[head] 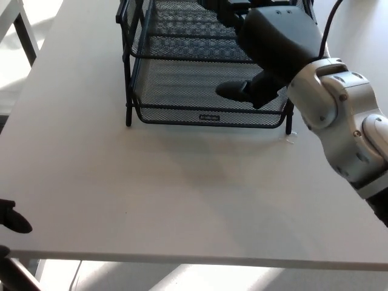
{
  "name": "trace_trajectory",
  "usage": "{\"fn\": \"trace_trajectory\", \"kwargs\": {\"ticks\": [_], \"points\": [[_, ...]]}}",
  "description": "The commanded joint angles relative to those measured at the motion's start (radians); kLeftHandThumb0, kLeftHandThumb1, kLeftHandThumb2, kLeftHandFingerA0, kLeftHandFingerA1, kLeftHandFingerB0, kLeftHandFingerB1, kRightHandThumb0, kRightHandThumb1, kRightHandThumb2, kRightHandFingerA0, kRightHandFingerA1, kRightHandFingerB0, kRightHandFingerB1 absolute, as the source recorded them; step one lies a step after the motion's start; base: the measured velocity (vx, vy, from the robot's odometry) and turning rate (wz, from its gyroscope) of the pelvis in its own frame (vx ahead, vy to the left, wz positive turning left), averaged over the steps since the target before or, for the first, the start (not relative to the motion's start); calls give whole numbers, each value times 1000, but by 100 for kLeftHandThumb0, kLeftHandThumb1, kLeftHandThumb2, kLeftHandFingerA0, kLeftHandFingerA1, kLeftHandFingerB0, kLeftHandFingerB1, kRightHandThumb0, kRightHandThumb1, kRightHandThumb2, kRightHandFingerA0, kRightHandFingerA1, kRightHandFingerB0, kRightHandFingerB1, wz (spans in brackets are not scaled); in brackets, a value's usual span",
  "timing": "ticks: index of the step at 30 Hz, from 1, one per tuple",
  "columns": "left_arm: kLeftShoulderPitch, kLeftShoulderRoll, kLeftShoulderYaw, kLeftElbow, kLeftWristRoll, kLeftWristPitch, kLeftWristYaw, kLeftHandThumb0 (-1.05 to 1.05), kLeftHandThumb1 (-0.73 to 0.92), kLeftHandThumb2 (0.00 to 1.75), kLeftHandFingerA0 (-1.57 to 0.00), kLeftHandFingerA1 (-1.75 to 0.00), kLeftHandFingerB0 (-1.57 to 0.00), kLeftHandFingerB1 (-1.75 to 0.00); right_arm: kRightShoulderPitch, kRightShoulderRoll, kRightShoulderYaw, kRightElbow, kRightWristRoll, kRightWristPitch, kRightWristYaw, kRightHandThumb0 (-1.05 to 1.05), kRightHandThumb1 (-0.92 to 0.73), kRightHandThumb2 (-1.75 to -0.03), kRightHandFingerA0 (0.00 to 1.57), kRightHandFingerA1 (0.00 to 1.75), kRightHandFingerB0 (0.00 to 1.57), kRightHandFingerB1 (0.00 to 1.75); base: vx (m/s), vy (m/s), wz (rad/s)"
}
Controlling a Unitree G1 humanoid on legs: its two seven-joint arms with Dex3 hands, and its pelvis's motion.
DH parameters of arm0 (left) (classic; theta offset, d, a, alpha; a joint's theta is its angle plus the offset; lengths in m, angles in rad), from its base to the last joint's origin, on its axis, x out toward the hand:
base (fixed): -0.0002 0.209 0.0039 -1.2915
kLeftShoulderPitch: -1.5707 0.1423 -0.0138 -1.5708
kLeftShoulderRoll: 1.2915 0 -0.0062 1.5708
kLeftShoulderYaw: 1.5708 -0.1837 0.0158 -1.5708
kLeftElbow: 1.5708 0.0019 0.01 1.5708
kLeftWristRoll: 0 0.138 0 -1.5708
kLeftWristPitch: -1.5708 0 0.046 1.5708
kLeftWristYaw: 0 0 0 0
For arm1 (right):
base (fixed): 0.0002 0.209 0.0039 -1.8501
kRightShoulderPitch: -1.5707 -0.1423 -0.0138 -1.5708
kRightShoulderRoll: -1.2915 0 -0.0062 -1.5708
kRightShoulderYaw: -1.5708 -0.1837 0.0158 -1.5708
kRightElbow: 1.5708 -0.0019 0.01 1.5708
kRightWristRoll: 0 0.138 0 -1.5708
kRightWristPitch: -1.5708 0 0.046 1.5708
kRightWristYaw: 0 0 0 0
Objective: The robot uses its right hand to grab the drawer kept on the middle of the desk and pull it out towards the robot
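Note:
A black wire-mesh drawer rack (182,85) stands at the far middle of the pale desk (182,194), with a lower tray (209,117) and an upper tray (176,56). My right hand (276,42) reaches in from the right over the rack's right half. Its thumb (233,91) pokes out over the lower tray's mesh, below the upper tray's front rim, while its fingers (225,6) lie over the upper tray. The fingers are spread and hold nothing. Only a black tip of my left hand (13,219) shows at the desk's near left edge.
A white table leg (25,30) stands off the desk's far left corner. A tiny white scrap (291,140) lies by the rack's right front foot. The desk's near edge runs along the bottom of the view. A dark cable (330,18) trails behind my right forearm.

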Motion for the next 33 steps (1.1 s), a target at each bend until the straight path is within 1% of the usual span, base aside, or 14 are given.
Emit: {"fn": "trace_trajectory", "kwargs": {"ticks": [1, 6, 8, 12, 13, 16, 18, 19, 20, 21, 25, 31, 32, 33], "points": [[-3, -1, 1, -15, 14, 14, -25, -31, 58, 57, -77, -86, -79, -57, -39, 8, 8, 93, -69, -24, -60, -68, -38, -78, 0, 31, 6, 36, 0, 0, 0], [-11, -6, -3, -11, 21, -4, -16, -28, 56, 57, -80, -86, -82, -57, -99, 41, 4, 305, -78, -36, -152, -56, -30, -69, 0, 24, 4, 37, 0, 0, 0], [-17, -4, -2, -8, 20, -12, -17, -28, 56, 57, -80, -86, -82, -57, -113, 49, -3, 352, -76, -48, -181, -50, -37, -67, 0, 19, 7, 37, 0, 0, 0], [-20, -5, -4, 0, 19, -15, -20, -29, 56, 57, -80, -88, -82, -58, -167, 59, 59, 504, -166, -24, -318, -49, -29, -73, 0, 36, 0, 39, 0, 0, 0], [-17, -2, -2, -5, 19, -12, -23, -29, 57, 57, -80, -89, -82, -58, -177, 59, 76, 530, -185, -13, -329, -51, -41, -71, 0, 28, 2, 33, 0, 0, 0], [-16, -3, -1, -7, 12, -8, -30, -30, 57, 57, -79, -87, -81, -58, -207, 70, 109, 616, -216, 0, -406, -51, -49, -56, 3, 38, 6, 35, 0, 0, 0], [-23, -1, -2, -4, 16, -12, -27, -29, 57, 57, -79, -86, -81, -58, -227, 68, 139, 662, -239, 5, -440, -56, -45, -69, 5, 48, 4, 37, 0, 0, 0], [-21, 1, -2, -12, 18, 1, -33, -29, 58, 57, -79, -88, -80, -58, -234, 62, 172, 704, -275, -14, -533, -36, -32, -85, 27, 60, 0, 50, 0, 0, 0], [-21, 1, -2, -13, 18, 2, -34, -29, 58, 57, -79, -88, -80, -58, -236, 62, 177, 712, -278, -17, -545, -36, -32, -85, 27, 60, 0, 50, 0, 0, 0], [-20, 3, -3, -16, 21, 3, -35, -30, 58, 57, -78, -88, -79, -58, -240, 58, 195, 728, -291, -22, -567, -26, -54, -59, 50, 58, 12, 45, 0, 0, 0], [-19, 2, 0, -23, 14, 4, -39, -30, 57, 57, -79, -90, -81, -59, -241, 18, 254, 737, -325, -78, -596, -18, -48, -73, 53, 58, 25, 44, 0, 0, 0], [-30, 8, -1, -16, 19, -8, -36, -28, 57, 57, -79, -87, -81, -58, -249, -9, 278, 771, -315, -205, -702, -17, -45, -67, 70, 63, 53, 43, 0, 0, 0], [-33, 7, -2, -12, 24, -11, -32, -29, 57, 57, -79, -88, -81, -60, -249, -10, 289, 784, -323, -227, -759, -26, -45, -60, 95, 103, 69, 45, 0, 0, 0], [-33, 7, -2, -12, 24, -11, -33, -29, 57, 57, -79, -88, -81, -60, -248, -8, 292, 791, -326, -229, -787, -26, -45, -60, 95, 103, 69, 45, 0, 0, 0]]}}
